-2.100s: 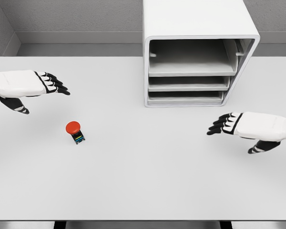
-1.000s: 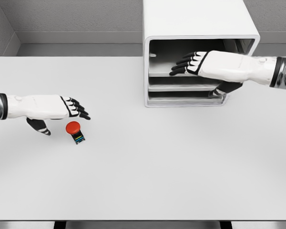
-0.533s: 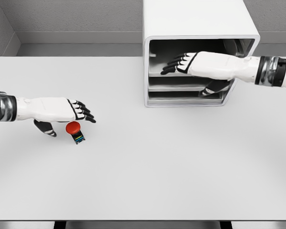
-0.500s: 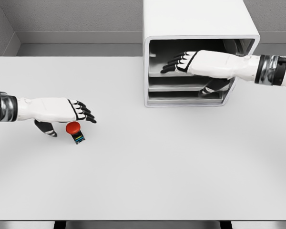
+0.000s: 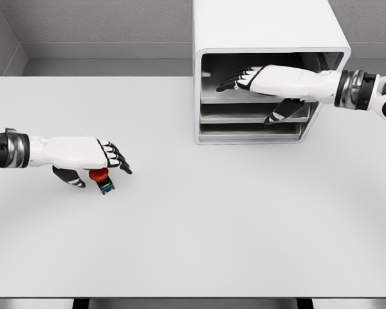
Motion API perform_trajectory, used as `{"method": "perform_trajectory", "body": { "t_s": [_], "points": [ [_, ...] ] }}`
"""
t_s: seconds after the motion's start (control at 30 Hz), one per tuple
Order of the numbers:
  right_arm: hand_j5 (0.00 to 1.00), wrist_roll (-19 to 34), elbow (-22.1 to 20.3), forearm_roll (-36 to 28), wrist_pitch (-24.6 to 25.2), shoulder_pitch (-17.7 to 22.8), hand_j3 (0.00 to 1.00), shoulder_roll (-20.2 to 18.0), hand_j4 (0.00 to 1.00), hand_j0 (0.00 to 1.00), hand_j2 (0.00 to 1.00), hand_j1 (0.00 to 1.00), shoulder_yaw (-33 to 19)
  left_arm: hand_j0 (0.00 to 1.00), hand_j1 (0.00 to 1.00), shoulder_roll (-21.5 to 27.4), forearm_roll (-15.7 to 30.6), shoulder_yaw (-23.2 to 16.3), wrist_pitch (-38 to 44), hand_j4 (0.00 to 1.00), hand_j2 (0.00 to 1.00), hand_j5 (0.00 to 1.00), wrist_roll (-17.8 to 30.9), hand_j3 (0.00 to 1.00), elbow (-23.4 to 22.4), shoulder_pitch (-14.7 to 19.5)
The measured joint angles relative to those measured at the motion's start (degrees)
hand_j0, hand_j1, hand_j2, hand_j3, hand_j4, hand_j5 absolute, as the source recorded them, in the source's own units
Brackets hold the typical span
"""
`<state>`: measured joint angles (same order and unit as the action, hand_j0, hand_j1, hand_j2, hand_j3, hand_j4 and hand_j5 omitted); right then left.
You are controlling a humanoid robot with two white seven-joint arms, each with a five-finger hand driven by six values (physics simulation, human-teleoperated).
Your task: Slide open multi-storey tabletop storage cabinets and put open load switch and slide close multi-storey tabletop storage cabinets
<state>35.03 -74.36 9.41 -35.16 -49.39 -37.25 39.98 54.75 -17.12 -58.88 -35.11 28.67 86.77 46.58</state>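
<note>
The load switch (image 5: 101,179), a small black block with a red round cap, stands on the white table (image 5: 199,225) at the left. My left hand (image 5: 100,162) hovers right over it with relaxed fingers, its thumb left of the cap; part of the cap is hidden. The white storage cabinet (image 5: 268,38) sits at the back right with three grey trays. My right hand (image 5: 249,80) reaches flat into the top storey, fingers extended above the top tray (image 5: 219,94), and its thumb (image 5: 275,116) hangs down in front of the middle tray.
A grey wall runs behind the table. The table's front edge (image 5: 193,297) lies at the bottom of the view.
The left hand has dropped lower over the switch, now covering part of the red cap. The right hand has pushed slightly deeper into the cabinet's top storey.
</note>
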Motion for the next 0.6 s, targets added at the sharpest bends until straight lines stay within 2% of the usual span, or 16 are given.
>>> {"method": "perform_trajectory", "body": {
  "t_s": [0.1,0.27,0.53,0.6],
  "points": [
    [1.00,0.00,1.24,0.02,0.00,-0.09,1.00,0.13,1.00,1.00,1.00,1.00,0.03,0.87,0.87,0.03,0.01,-0.42,0.00,0.87,0.87,0.87,0.00,0.87,0.25,0.09],
    [1.00,0.00,3.00,0.02,0.00,-0.53,1.00,1.01,1.00,1.00,1.00,1.00,0.09,0.76,0.76,0.29,-0.01,-0.94,0.00,0.76,0.76,0.76,0.00,0.76,0.94,0.09],
    [1.00,0.00,6.42,0.11,0.00,-1.76,1.00,3.06,1.00,1.00,1.00,1.00,1.58,0.76,0.76,0.41,-0.13,-0.99,0.00,0.76,0.76,0.76,0.00,0.76,0.64,0.18],
    [1.00,0.00,6.87,0.25,-0.01,-2.37,1.00,3.40,1.00,1.00,1.00,1.00,1.74,0.72,0.72,0.46,-0.14,-0.96,0.01,0.72,0.72,0.72,0.02,0.72,0.57,0.18]
  ]
}}
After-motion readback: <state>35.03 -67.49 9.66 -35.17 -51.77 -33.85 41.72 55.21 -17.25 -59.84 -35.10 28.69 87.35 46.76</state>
